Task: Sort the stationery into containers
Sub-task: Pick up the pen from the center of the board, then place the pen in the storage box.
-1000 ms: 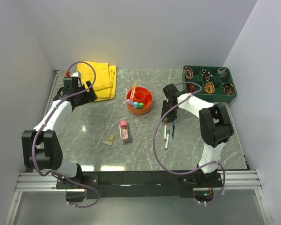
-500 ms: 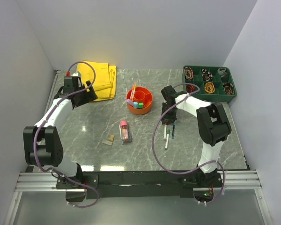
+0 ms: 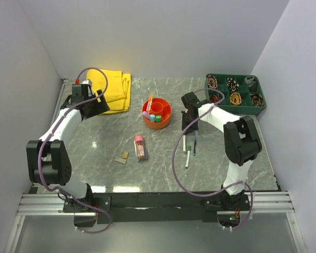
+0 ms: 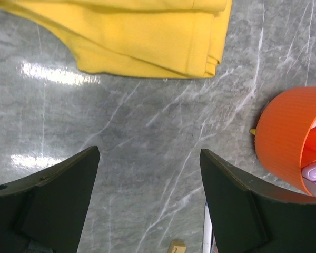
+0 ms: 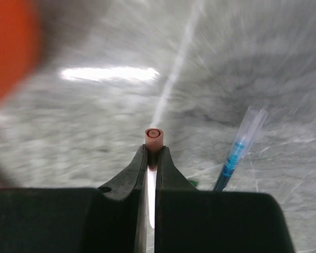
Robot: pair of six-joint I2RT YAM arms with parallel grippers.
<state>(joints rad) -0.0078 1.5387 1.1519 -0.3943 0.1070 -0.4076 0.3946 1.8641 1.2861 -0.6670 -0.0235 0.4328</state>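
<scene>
The right gripper (image 5: pixel 153 153) is clamped on a thin white pen (image 5: pixel 153 136). Its orange-red cap pokes just past the fingertips, and the white barrel runs back between the closed jaws. From above, this pen (image 3: pixel 183 142) trails toward the near side from the right gripper (image 3: pixel 186 126), right of the table's middle. I cannot tell whether its near end touches the marble.

Just to its right lie a blue pen (image 3: pixel 195 143) and, nearer, a white pen (image 3: pixel 188 158), both flat and close together. In the wrist view the blue pen (image 5: pixel 236 154) shows a clear cap and sits beside the right finger without touching it.

The orange organiser bowl (image 3: pixel 169 112) stands to the left and slightly farther away, with a strip of bare marble between it and the gripper. A green cap, a lilac stick and a tilted orange pen are already in it.

Left of the held pen and a little nearer lies the pink-capped tube (image 3: pixel 140 147), with two tan blocks (image 3: pixel 122 157) beside it.

A green divided tray (image 3: pixel 231 76) fills the far right corner against the wall, close behind the right arm.

A yellow cloth (image 3: pixel 115 89) lies at the far left. The left gripper (image 3: pixel 99 104) hovers just in front of it with its jaws wide apart and nothing between them. Below the left gripper (image 4: pixel 147 203) are open marble and the cloth's edge (image 4: pixel 147 42); the bowl stands off to the right.
</scene>
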